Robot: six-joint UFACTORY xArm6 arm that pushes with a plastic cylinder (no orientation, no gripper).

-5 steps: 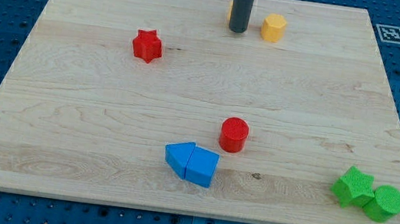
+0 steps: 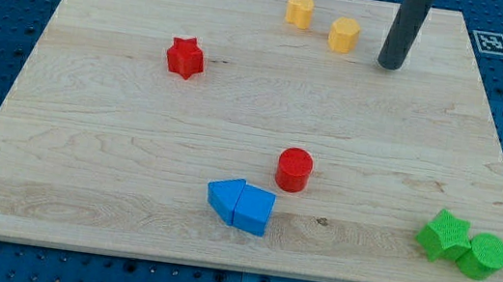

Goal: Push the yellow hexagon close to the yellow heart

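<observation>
Camera view, my tip (image 2: pixel 389 66) just right of yellow hexagon (image 2: pixel 344 34)

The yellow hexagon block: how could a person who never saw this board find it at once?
Look along the wooden board's top edge, where two yellow blocks sit apart. The yellow hexagon block is the right one, between the yellow heart block and my tip. Its faceted sides distinguish it.

My tip (image 2: pixel 389 66) just right of the hexagon (image 2: pixel 344 34), the heart (image 2: pixel 299 11) at its left, near the board's (image 2: pixel 84 158) top edge.
</observation>
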